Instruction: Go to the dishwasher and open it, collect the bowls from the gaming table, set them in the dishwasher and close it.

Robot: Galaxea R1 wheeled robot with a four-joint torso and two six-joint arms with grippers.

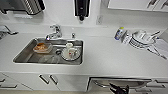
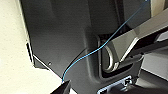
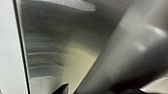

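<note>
The dishwasher (image 1: pixel 136 83), with a brushed steel front, sits under the white counter at the lower right. Its bar handle (image 1: pixel 99 84) runs across the top of the door. My right gripper (image 1: pixel 119 89) is right at that handle, its dark fingers spread open. In the right wrist view the steel door (image 3: pixel 62 50) is very close, and the handle bar (image 3: pixel 120 57) crosses it beside one fingertip (image 3: pixel 62 88). The left wrist view shows my own dark body (image 2: pixel 62 37), a blue cable (image 2: pixel 100 47) and one fingertip (image 2: pixel 62 88). The gaming table and its bowls are out of view.
A steel sink (image 1: pixel 30 53) in the counter holds an orange-filled container (image 1: pixel 42 47) and a plate with cups (image 1: pixel 71 53). A tap (image 1: pixel 55 32) stands behind it. A rack of dishes (image 1: pixel 142 38) and a bottle (image 1: pixel 119 33) are at the right. White cabinet doors (image 1: pixel 47 80) lie left of the dishwasher.
</note>
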